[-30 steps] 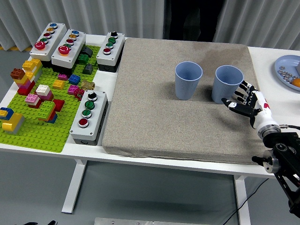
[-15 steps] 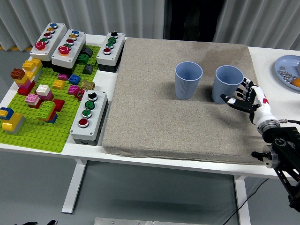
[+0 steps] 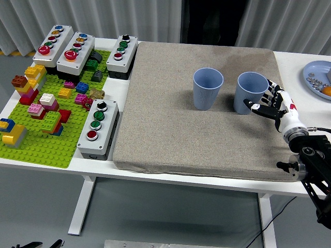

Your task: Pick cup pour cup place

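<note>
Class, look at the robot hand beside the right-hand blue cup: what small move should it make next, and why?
Probably ease the right robot hand a little further left and close its fingers around the right blue cup. The fingers are spread at the cup's right side and do not yet wrap it, and both this cup and the left blue cup stand upright on the grey mat.

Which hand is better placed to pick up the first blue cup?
The right hand: its open fingers sit right beside the right blue cup on the gray mat. The left hand is almost out of view.
</note>
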